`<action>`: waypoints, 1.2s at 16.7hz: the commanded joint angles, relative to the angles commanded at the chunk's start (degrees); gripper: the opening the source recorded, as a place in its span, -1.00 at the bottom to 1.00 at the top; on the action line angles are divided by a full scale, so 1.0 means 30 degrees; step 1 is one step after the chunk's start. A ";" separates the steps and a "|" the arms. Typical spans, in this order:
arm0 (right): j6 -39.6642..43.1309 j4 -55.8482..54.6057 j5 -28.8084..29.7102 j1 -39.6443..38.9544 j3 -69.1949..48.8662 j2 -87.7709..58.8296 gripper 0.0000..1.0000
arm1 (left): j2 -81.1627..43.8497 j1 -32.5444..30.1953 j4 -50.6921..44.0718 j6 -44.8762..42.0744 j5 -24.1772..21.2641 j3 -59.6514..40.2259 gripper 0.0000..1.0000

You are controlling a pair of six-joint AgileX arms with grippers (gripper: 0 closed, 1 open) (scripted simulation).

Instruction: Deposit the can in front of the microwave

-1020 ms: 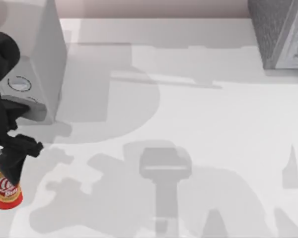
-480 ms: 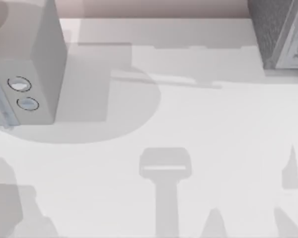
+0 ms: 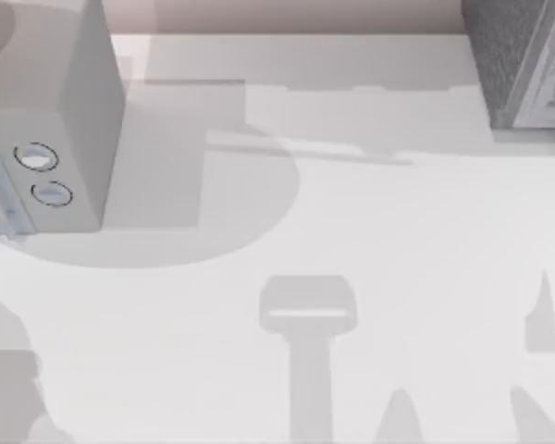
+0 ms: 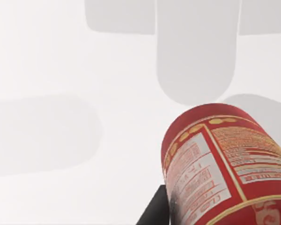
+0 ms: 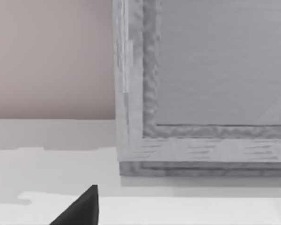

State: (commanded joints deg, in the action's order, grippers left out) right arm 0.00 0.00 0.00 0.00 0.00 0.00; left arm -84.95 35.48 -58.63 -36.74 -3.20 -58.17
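Can (image 4: 220,168) sits against left hand's dark finger (image 4: 154,211).

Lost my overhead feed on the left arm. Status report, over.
Can close up in the left wrist view, dark finger beside it; grip unconfirmed. Microwave at the table's far left. Right arm faces the speckled box. Nothing in the way.

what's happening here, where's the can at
The can shows close up in the left wrist view, above the white table, with a dark finger beside it, so the left arm looks to be carrying it. From above, the microwave sits at the table's left rear and a darker speckled box at the right rear. No can stands before the microwave yet.
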 joint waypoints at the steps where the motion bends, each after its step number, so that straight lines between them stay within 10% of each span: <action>1: 0.0000 0.0000 0.0000 0.0000 0.0000 0.0000 1.00 | -0.0002 0.0002 0.0057 0.0006 -0.0003 0.0044 -1.00; 9: 0.0000 0.0000 0.0000 0.0000 0.0000 0.0000 1.00 | -0.0094 0.0052 0.0669 0.0030 -0.0027 0.0444 -1.00; 20: 0.0000 0.0000 0.0000 0.0000 0.0000 0.0000 1.00 | -0.0094 0.0052 0.0669 0.0030 -0.0027 0.0444 0.66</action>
State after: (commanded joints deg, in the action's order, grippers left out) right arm 0.00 0.00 0.00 0.00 0.00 0.00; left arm -85.24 35.63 -56.62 -36.65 -3.28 -56.84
